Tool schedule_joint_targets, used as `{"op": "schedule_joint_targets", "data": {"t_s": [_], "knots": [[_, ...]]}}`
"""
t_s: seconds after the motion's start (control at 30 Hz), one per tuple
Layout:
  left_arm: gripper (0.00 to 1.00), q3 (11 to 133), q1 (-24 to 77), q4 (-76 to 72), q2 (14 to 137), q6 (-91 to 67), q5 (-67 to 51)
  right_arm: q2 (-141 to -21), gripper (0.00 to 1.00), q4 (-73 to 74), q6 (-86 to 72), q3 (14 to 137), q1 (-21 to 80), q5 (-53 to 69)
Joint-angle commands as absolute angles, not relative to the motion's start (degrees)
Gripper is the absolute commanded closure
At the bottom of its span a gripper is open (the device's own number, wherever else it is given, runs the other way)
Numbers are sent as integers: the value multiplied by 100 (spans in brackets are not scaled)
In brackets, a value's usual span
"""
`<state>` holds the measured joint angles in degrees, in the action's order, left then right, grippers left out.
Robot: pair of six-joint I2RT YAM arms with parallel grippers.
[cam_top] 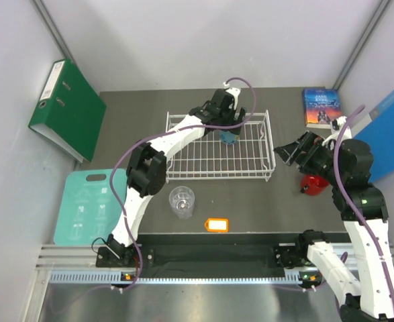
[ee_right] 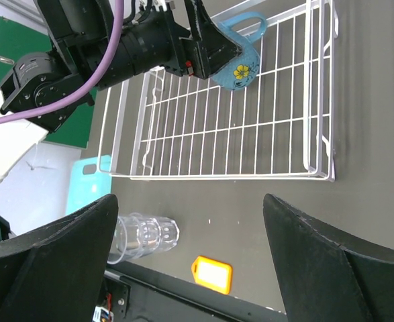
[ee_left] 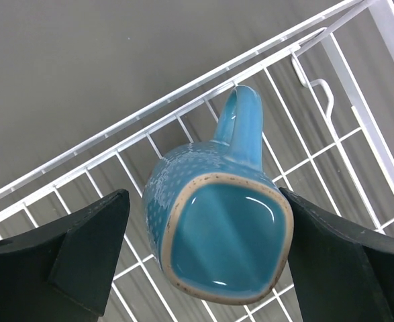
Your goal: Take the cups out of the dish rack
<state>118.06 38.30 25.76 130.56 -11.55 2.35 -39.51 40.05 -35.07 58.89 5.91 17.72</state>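
Left pincer (cam_top: 227, 125) over blue mug (cam_top: 229, 138) inside white wire dish rack (cam_top: 217, 178)

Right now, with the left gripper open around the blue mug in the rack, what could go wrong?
1. The left gripper straddles the blue mug at its rounded, glossy sides. When it closes, the mug may slip or twist.
2. The mug's handle sits close to the rack wires, so lifting could snag it and drag the rack.
3. The glass stands just in front of the rack, and carrying the mug back could knock it over.
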Motion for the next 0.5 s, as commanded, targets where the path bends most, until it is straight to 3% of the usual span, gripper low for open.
{"op": "schedule_joint_targets", "data": {"t_s": [0.0, 0.13, 0.17, 0.23, 0.27, 0.3, 0.47], "knots": [[13, 11813, 3806, 2400, 13043, -1213, 115, -3938, 12, 3850, -3437, 5906, 650, 1688], [41, 11611, 3806, 2268, 12929, -1300, 26, -3894, 12, 3867, -3437, 5854, 650, 1661], [57, 11558, 3806, 2233, 12903, -1327, 26, -3894, 12, 3867, -3437, 5836, 642, 1661], [76, 11461, 3814, 2224, 12832, -1371, 26, -3867, 12, 3859, -3445, 5810, 650, 1644], [95, 11444, 3814, 2224, 12815, -1388, -130, -3858, 12, 3867, -3454, 5801, 642, 1644], [100, 11409, 3814, 2250, 12771, -1406, -141, -3850, 12, 3867, -3463, 5783, 650, 1635], [100, 10962, 3823, 2057, 12245, -1599, -97, -3788, 13, 3832, -3515, 5739, 650, 1608]]}}
